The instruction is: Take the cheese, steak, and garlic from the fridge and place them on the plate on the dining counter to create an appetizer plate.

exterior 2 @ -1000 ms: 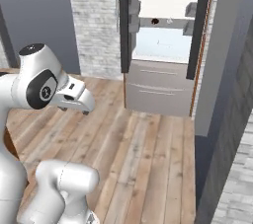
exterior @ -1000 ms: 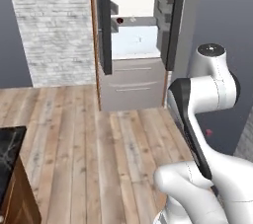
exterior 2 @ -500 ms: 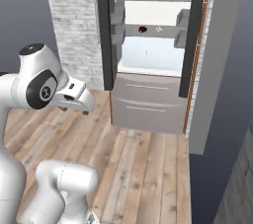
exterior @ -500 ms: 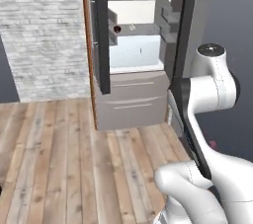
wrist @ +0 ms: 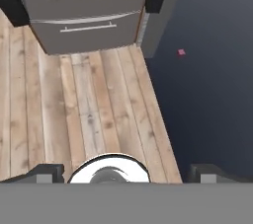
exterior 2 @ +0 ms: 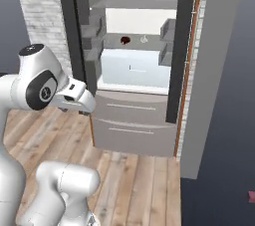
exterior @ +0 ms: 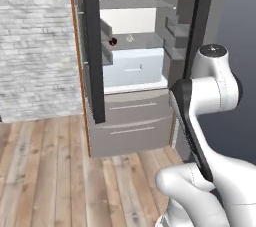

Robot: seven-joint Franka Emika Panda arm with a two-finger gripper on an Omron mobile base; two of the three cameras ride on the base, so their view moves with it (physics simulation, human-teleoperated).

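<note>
Here your base views show the steak [exterior: 113, 41] on the fridge [exterior: 131, 102] shelf; the hand view shows the gripper [wrist: 126, 172] spread wide, empty.

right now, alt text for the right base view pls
An open fridge with dark grey doors fills the middle, a small dark steak on its grey shelf above a pale blue box and two grey drawers. The white arm stands at left over wood flooring.
</note>
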